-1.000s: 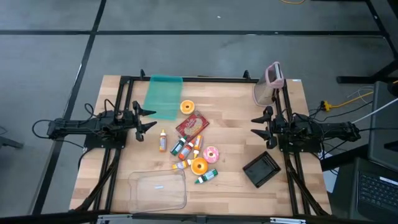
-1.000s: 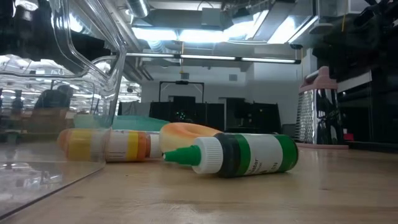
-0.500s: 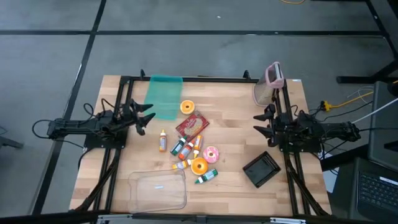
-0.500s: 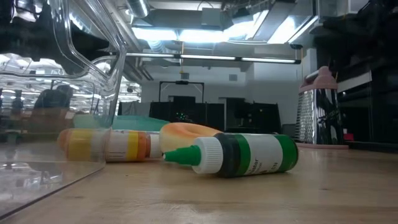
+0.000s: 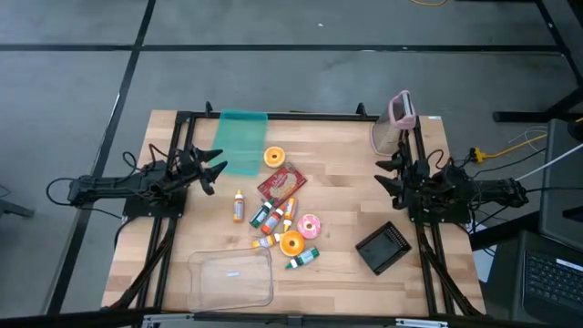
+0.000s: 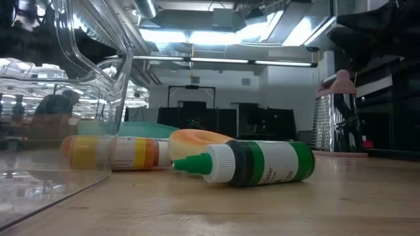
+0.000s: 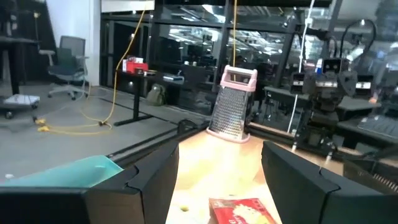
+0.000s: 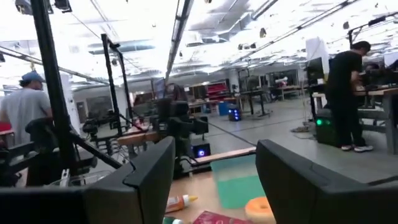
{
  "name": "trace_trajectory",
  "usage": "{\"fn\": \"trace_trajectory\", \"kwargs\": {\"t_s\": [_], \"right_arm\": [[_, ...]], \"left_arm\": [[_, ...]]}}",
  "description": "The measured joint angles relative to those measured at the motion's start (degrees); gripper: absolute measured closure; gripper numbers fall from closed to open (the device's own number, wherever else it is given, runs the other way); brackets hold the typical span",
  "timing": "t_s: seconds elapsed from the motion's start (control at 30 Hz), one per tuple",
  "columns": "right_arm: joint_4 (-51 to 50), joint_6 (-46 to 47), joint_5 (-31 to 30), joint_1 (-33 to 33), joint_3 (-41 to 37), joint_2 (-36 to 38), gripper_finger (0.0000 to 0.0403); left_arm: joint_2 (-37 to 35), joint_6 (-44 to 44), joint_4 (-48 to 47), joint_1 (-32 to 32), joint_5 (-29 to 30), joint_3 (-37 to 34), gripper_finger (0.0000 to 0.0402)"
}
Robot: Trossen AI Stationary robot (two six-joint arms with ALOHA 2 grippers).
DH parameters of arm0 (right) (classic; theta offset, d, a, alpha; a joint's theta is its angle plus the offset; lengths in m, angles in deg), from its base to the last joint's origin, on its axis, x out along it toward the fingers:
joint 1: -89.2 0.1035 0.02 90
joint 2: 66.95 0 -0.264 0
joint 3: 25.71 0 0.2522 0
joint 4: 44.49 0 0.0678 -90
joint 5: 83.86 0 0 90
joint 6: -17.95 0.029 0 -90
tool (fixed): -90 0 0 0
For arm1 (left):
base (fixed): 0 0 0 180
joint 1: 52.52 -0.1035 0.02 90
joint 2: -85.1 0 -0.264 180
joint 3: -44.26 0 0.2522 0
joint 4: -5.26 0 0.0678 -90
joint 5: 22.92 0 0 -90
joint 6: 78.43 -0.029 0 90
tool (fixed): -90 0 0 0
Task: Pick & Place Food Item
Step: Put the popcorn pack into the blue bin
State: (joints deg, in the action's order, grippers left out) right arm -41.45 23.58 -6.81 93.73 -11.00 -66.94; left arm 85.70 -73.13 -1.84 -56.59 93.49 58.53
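The left pincer (image 5: 215, 169) hangs with its jaws wide and nothing between them, raised over the left side of the tabletop (image 5: 346, 155), near the edge of a green sheet (image 5: 239, 141). The right pincer (image 5: 387, 176) mirrors it on the right side — jaws also spread, empty — close to a metal grater (image 5: 393, 123) with a pink handle.

Between the two, well apart from either, lies the food clutter: a red snack packet (image 5: 281, 185), an orange doughnut (image 5: 273, 156), a second one (image 5: 291, 242) lower down, a pink doughnut (image 5: 309, 225) and a cluster of small squeeze bottles (image 5: 273, 219). A clear plastic tub (image 5: 231, 279) sits at the near edge, likely the drop spot.

The red snack packet lies inward of the left pincer. It looks light, thin and crinkly — probably slippery, best pinched across a short edge. The doughnuts seem light and rounded, so gripping across the ring should hold.
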Motion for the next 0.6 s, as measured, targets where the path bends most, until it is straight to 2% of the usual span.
{"fn": "trace_trajectory", "kwargs": {"t_s": [0.13,0.3,0.43,0.6], "right_arm": [[2.2,-0.5,-4.1,-0.2,0.0,-2.3,0.0181],[9.7,-0.3,-5.9,-2.7,0.0,-11.8,0.0181],[16.2,-0.4,-5.7,-6.0,1.8,-23.9,0.0181],[16.7,-2.3,-2.9,-9.7,12.0,-42.7,0.0181]], "left_arm": [[0.0,-4.8,2.4,-1.2,-1.1,0.0,0.0178],[0.2,-5.9,7.5,-2.9,-5.8,0.0,0.0178],[1.7,-4.8,8.5,-3.9,-6.0,0.0,0.0178],[4.8,-3.5,9.5,-4.4,-5.6,0.0,0.0178]]}}
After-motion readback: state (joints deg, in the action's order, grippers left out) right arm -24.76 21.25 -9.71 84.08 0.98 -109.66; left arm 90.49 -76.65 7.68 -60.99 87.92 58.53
